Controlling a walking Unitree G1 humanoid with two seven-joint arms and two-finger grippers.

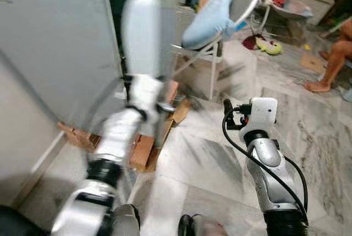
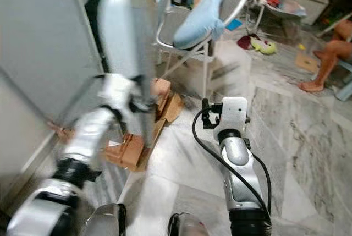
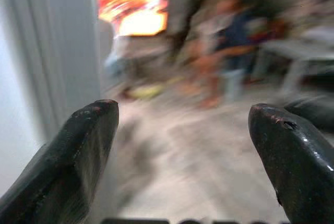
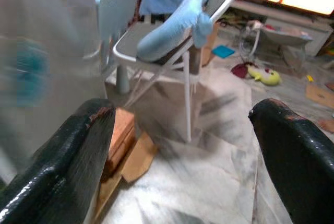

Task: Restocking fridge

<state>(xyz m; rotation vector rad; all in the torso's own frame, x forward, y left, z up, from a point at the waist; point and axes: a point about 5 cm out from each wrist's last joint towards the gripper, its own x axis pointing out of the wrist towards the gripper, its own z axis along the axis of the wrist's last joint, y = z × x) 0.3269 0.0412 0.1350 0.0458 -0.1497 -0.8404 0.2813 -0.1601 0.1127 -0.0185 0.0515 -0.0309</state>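
Nearest the camera, low in the head views, the robot's two silver arms reach forward over a grey marble floor [image 1: 220,164]. On the robot's right, the right gripper [image 4: 182,125] hangs over the floor with its two black fingers [image 4: 68,166] spread wide and nothing between them. On the left, the left arm [image 1: 118,137] is blurred as it reaches up beside the fridge; the left gripper [image 3: 182,130] also has its fingers [image 3: 73,161] wide apart, holding nothing, with a pale vertical edge close beside one finger.

Just beyond the left arm stands the grey fridge [image 1: 49,43], its door [image 1: 140,32] blurred and seemingly swung outward; the fridge rests on wooden blocks [image 1: 144,151] with flattened cardboard [image 1: 180,110] next to them.

Farther on is a white folding chair [image 1: 212,54] carrying a light blue cushion [image 1: 209,16]. Behind it, a yellow-green toy [image 1: 269,46] lies on the floor near a low table [image 1: 291,10]. At the far right a seated person's bare leg and foot [image 1: 324,68] rest on the floor.
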